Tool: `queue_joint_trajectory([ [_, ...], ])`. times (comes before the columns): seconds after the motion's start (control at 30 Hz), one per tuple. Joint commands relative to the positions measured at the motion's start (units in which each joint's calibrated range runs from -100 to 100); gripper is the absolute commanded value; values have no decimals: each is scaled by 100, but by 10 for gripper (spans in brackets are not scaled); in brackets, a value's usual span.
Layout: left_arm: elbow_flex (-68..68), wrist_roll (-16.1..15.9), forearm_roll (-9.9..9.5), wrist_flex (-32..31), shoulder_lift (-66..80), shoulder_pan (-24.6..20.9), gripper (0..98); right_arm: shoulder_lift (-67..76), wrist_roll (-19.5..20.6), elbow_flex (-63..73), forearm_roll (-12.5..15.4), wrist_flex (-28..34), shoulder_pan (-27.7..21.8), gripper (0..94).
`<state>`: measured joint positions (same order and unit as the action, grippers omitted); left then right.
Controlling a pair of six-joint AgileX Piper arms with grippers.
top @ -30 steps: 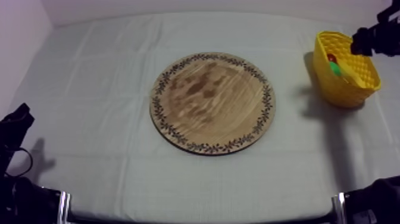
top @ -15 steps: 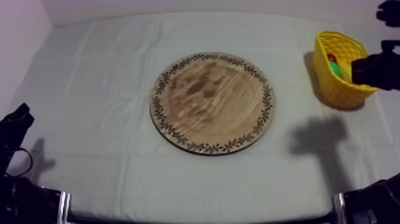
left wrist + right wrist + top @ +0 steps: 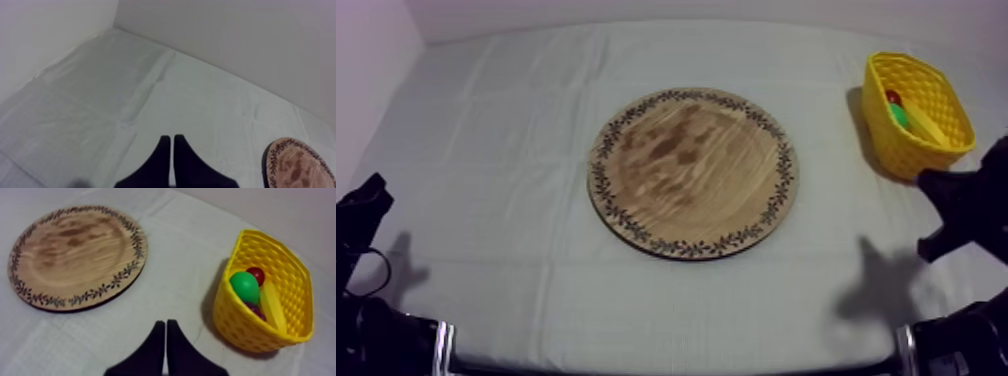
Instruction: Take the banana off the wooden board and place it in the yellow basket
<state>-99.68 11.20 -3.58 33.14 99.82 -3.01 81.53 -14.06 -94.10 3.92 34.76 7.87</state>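
The banana lies inside the yellow basket, next to a green pear, a small red fruit and dark grapes. In the top view the basket stands at the far right, with yellow and green showing inside it. The round wooden board sits mid-table with nothing on it. My right gripper is shut on nothing, hanging over the cloth on the near side of the basket. The right arm is in front of the basket. My left gripper is shut and empty, low at the left.
Grey-white cloth covers the table around the board. In the left wrist view the board's patterned rim lies off to the side of the fingers. A pale wall stands behind the table's far edge.
My right arm has drawn back from over the basket toward the table's near right side. Its shadow slid back across the cloth. The left arm has not moved.
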Motion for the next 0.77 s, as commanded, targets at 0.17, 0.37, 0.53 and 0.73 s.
queue_joint_trajectory([
  [0.17,1,1,-1,0,0,1,1,840,970,-426,47,387,159,18],
  [0.37,1,1,-1,0,0,1,1,1287,1093,-505,-155,366,209,8],
  [0.53,1,1,-1,0,0,1,1,1393,270,-539,-220,341,232,6],
  [0.73,1,1,-1,0,0,1,1,1412,71,-545,-232,332,150,6],
])
